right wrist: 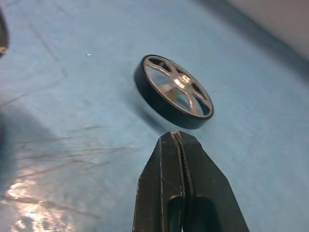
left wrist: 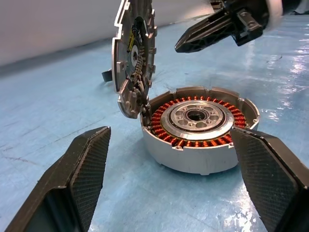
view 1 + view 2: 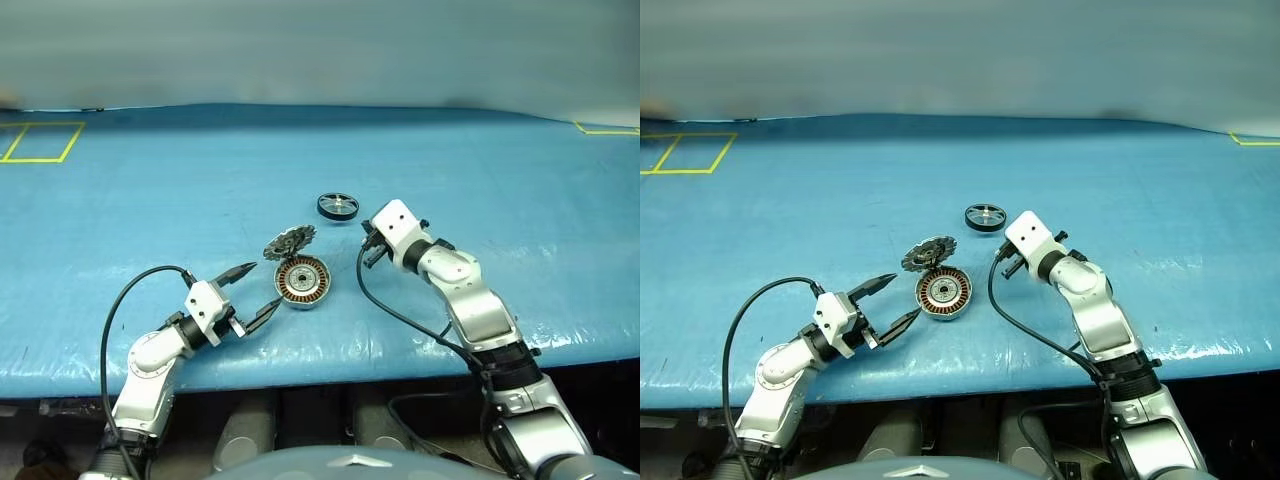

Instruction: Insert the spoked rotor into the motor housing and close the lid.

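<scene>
Blue sheeting covers the tabletop (image 3: pixel 120 200), and the task's parts are grouped near the middle of its near half, a little back from the near edge. The step in hand is judged to be the approach to the rotor: nothing has yet been picked up, and the housing is empty with its cover raised.

The right gripper (image 1: pixel 179 145) is pointed at the spoked rotor (image 3: pixel 338 205), with its fingers pressed together and nothing between them; the rotor lies tilted just beyond the tips, not touched. The next move would call for these fingers to be spread, brought over the black rim and closed on it, after which the wheel would have to be carried to the housing and lowered level onto the central bearing.

The left gripper (image 3: pixel 253 292) is held wide open just beside the motor housing (image 3: pixel 302 282), on its left side, apart from it.

The housing is seen as a short silver cylinder with copper-brown windings ringed around a bright hub. The lid (image 3: pixel 288 242), a toothed grey disc, stands almost upright from the housing's far-left rim. The rotor, farther toward the far edge, shows a black rim and silver spokes.
</scene>
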Controlling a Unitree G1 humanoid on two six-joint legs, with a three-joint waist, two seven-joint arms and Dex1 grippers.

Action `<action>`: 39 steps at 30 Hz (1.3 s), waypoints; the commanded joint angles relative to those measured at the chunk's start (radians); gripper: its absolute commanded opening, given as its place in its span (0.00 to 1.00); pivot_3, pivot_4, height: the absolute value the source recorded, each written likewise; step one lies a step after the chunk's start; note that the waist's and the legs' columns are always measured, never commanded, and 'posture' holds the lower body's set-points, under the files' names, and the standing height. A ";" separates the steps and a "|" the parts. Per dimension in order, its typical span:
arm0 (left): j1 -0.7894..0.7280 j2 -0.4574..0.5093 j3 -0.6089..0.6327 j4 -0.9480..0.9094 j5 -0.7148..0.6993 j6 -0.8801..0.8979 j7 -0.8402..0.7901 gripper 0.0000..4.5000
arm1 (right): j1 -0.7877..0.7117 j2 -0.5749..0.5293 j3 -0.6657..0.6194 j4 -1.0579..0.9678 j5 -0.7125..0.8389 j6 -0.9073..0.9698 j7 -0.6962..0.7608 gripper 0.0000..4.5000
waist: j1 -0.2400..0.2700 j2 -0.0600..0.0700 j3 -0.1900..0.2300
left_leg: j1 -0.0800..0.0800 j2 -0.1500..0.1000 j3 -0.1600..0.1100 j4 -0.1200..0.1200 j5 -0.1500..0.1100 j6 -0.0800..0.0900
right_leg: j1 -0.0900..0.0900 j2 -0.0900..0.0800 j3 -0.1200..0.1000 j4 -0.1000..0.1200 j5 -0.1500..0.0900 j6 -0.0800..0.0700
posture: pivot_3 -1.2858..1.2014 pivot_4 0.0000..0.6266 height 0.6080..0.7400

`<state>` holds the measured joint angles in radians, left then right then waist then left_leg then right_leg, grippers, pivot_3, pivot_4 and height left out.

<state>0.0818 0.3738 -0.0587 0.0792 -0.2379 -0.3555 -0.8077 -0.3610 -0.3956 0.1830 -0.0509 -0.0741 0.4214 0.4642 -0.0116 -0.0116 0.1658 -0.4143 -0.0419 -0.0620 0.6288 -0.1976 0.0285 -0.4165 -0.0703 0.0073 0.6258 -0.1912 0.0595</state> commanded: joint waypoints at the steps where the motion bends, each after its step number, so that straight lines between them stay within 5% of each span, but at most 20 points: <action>1: -0.010 -0.007 -0.001 0.005 -0.005 -0.020 -0.002 0.94 | -0.052 0.005 -0.031 0.012 0.007 -0.042 -0.009 0.14 | -0.001 0.000 0.000 | 0.000 0.000 0.000 0.000 0.000 0.000 | 0.000 0.000 0.000 0.000 0.000 0.000 | 0.52 0.24 1.00; 5: -0.014 -0.013 -0.001 0.007 -0.002 -0.023 0.000 0.94 | -0.145 -0.011 -0.023 0.117 -0.014 -0.079 -0.006 0.42 | 0.000 0.000 0.000 | 0.001 0.000 0.001 0.000 0.000 0.000 | 0.001 0.000 0.000 0.000 0.000 0.000 | 0.52 0.24 1.00; 18: -0.009 -0.025 -0.004 0.015 0.004 -0.034 0.003 0.94 | -0.454 -0.019 0.087 0.593 -0.082 -0.258 0.180 0.42 | -0.002 0.001 0.000 | 0.001 0.000 0.001 0.000 0.000 0.001 | 0.000 0.001 0.000 0.000 0.003 -0.005 | 0.52 0.24 1.00; 36: 0.033 -0.022 -0.001 0.005 0.013 -0.038 0.032 0.94 | -0.466 0.066 0.103 0.820 -0.106 -0.330 0.202 0.42 | -0.016 0.002 0.001 | 0.003 0.000 0.002 -0.001 0.000 0.001 | 0.002 0.002 0.002 0.001 0.003 -0.005 | 0.52 0.24 1.00; 39: 0.022 -0.017 0.003 0.009 0.015 -0.036 0.033 0.94 | -0.462 0.081 0.101 0.842 -0.107 -0.328 0.197 0.27 | -0.017 0.002 0.001 | 0.004 0.001 0.002 -0.001 0.000 0.000 | 0.002 0.002 0.002 0.001 0.003 -0.005 | 0.52 0.24 1.00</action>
<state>0.1104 0.3514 -0.0625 0.1091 -0.2338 -0.3750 -0.7830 -0.8212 -0.3225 0.2850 0.7741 -0.1807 0.0922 0.6552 -0.0290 -0.0096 0.1668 -0.4106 -0.0413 -0.0604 0.6283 -0.1971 0.0290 -0.4144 -0.0680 0.0091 0.6270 -0.1878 0.0542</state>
